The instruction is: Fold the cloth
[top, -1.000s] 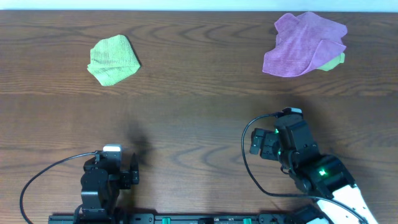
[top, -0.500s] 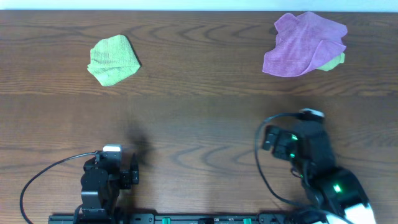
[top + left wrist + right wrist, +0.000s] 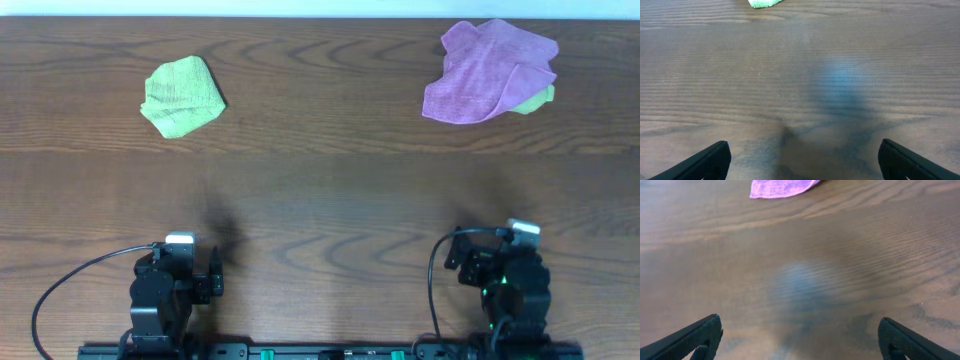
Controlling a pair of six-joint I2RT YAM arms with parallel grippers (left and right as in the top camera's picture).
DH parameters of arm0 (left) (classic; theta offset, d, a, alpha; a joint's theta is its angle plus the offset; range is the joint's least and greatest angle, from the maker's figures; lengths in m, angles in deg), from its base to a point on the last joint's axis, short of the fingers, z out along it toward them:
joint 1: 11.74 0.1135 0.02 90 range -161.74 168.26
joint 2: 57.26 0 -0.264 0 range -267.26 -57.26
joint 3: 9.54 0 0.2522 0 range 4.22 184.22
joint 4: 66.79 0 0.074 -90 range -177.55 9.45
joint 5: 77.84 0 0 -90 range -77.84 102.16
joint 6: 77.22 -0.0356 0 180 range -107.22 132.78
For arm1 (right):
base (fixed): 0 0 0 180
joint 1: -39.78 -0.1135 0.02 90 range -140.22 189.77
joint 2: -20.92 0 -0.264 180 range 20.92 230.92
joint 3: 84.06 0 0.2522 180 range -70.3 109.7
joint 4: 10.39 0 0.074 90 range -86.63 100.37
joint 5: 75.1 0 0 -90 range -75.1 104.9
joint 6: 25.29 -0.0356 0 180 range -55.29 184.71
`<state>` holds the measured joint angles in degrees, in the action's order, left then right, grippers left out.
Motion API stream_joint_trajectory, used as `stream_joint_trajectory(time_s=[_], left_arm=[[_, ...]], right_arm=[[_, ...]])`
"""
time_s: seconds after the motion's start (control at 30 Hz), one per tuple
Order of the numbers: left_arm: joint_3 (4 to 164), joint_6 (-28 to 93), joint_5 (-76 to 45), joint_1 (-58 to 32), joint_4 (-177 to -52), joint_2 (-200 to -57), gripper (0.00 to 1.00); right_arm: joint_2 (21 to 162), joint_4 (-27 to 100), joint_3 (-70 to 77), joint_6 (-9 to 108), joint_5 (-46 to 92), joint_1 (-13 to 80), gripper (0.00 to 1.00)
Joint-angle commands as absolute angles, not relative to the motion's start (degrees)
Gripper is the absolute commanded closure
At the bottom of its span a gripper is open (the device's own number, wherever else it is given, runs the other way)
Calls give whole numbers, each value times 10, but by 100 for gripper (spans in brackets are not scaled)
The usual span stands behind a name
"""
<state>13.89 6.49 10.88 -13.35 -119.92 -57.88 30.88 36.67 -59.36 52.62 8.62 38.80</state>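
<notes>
We saw a dark wooden table [image 3: 320, 200]. The crumpled purple cloth [image 3: 487, 72] lay far right, well beyond the left gripper [image 3: 805, 162] and right gripper [image 3: 802, 342], jaws spread.

We see two arms built of blocky black housings — the left arm [image 3: 160, 295] and the right arm [image 3: 507, 292] look much alike. Each carries a small pale cap [image 3: 180, 240] at its far end. A thin black cable [image 3: 60, 285] loops out from the left one. A shorter cable loop [image 3: 431, 290] hugs the right, where green lights [image 3: 488, 293] glow. Up close, the fingers [image 3: 705, 159] are matte black wedges — plain, tapered, unmarked.
</notes>
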Motion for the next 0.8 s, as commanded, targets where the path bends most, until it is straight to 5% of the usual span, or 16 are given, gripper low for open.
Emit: stream_joint_trajectory(time_s=[0.0, 0.77], left_arm=[[133, 55, 111, -132, -1207, -575, 5], [133, 55, 111, -132, -1207, -575, 5]], right_arm=[[273, 385, -606, 567, 91, 394, 1], [212, 460, -610, 661, 94, 394, 1]])
